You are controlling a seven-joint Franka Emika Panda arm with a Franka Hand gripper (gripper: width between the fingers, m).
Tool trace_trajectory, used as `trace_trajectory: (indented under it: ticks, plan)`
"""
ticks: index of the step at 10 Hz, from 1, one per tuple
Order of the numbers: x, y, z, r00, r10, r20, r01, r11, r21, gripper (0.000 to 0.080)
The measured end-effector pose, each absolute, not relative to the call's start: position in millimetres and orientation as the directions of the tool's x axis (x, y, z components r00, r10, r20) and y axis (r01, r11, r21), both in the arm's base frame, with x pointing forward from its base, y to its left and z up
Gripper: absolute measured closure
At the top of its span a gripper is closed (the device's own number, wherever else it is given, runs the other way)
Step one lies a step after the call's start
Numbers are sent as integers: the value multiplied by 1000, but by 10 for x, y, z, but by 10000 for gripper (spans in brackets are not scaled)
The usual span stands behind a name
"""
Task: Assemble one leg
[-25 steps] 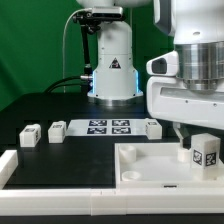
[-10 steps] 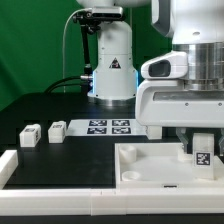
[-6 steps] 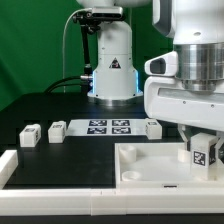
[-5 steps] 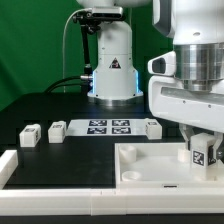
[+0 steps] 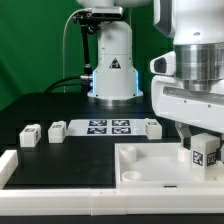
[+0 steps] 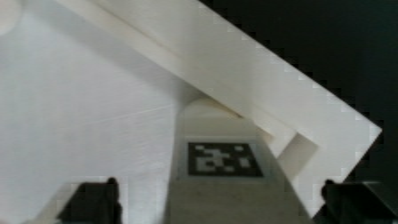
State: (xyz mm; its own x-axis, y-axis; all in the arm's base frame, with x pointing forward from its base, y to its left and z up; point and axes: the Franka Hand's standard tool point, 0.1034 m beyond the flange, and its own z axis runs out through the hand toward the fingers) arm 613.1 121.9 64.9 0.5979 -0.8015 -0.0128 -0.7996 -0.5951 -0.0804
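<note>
One leg (image 5: pixel 205 152), a small white block with a square tag, stands in the near corner of the large white tray-shaped piece (image 5: pixel 150 165), on the exterior view's right. My gripper (image 5: pixel 203 140) hangs straight over it. In the wrist view the leg (image 6: pixel 224 160) lies between my two dark fingertips (image 6: pixel 96 200). A gap shows on each side, so my gripper (image 6: pixel 222 205) is open around it. Three more legs lie on the black table: two on the left (image 5: pixel 30 135) (image 5: pixel 57 129) and one behind the tray (image 5: pixel 152 127).
The marker board (image 5: pixel 108 126) lies flat at mid-table between the loose legs. The robot's base (image 5: pixel 112 70) stands behind it. A white raised border (image 5: pixel 8 165) runs along the table's front left edge.
My hand is still at the same height as a second ago. The leg has turned slightly, and its tag face now sits at an angle. The loose legs have not moved.
</note>
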Motion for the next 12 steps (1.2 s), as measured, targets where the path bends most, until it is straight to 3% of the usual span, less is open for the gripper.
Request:
trace_trajectory:
  ticks: [1, 4, 9, 11, 12]
  plan:
    - [6143, 1217, 652, 732, -681, 7, -678, -730, -86, 174]
    - [6145, 1239, 650, 948, -316, 50, -312, -948, -68, 151]
    - [6165, 1190, 668, 983, 166, 79, 168, -986, -14, 151]
    - [6171, 1176, 668, 976, 202, 81, 204, -979, -10, 151]
    - [6171, 1173, 667, 976, 202, 81, 203, -979, -9, 276]
